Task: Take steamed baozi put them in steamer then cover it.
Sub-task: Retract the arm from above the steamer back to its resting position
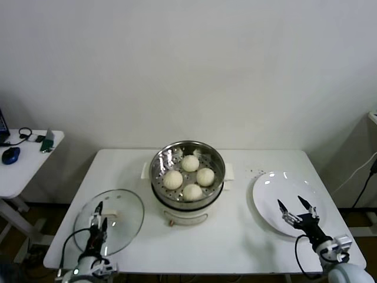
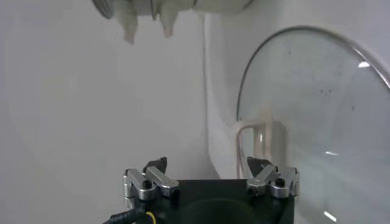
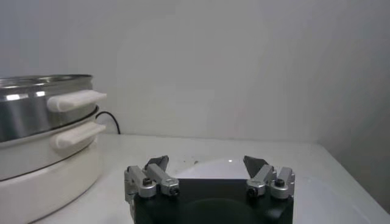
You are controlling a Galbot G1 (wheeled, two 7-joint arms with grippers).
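Four buns [image 1: 189,176] are seen lying inside the steamer [image 1: 187,192], which is set near the middle of the white table [image 1: 235,236], uncovered. They are grouped close together on the perforated floor of the steel basket, well apart from both sets of jaws.

The glass lid [image 1: 121,206] is laid flat on the table to the robot's left of the steamer, with its white handle [image 2: 261,141] at its centre. The left gripper [image 1: 98,216] is held over the near part of the lid with its jaws spread wide and nothing between them; in the left wrist view the handle is seen just ahead of the jaws, nearer to one finger than the other, and untouched.

The right gripper [image 1: 298,208] is held over the white plate [image 1: 272,188] on the robot's right of the steamer. Its jaws are likewise opened wide and nothing is gripped. From the right wrist view the steamer's side handles [image 3: 74,99] are seen off to one side, well clear of the fingers.
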